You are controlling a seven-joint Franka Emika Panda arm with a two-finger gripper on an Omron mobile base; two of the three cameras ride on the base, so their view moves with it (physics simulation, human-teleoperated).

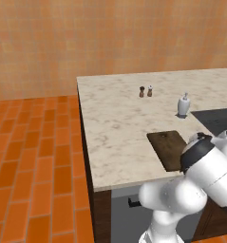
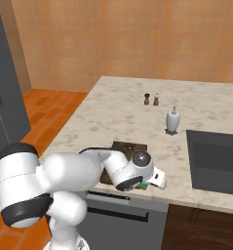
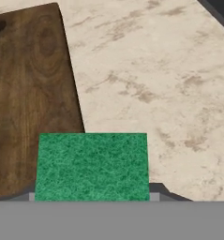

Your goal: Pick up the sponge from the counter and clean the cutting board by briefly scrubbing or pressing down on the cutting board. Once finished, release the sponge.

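Orange-tan tiled wall [image 1: 86, 33] above an orange brick floor [image 1: 34, 156].

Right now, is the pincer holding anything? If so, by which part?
Yes, the sponge, by its sides. In the hand view the sponge sits just at the pincer, overlapping the cutting board edge, and the fingertips show on both sides of it, touching it.

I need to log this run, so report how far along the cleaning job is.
Done: the arm has reached the sponge by the near counter edge. In hand: the sponge sits low in the hand view, partly over the cutting board; the jaws have closed on it. Left: pressing or scrubbing on the board, then releasing.
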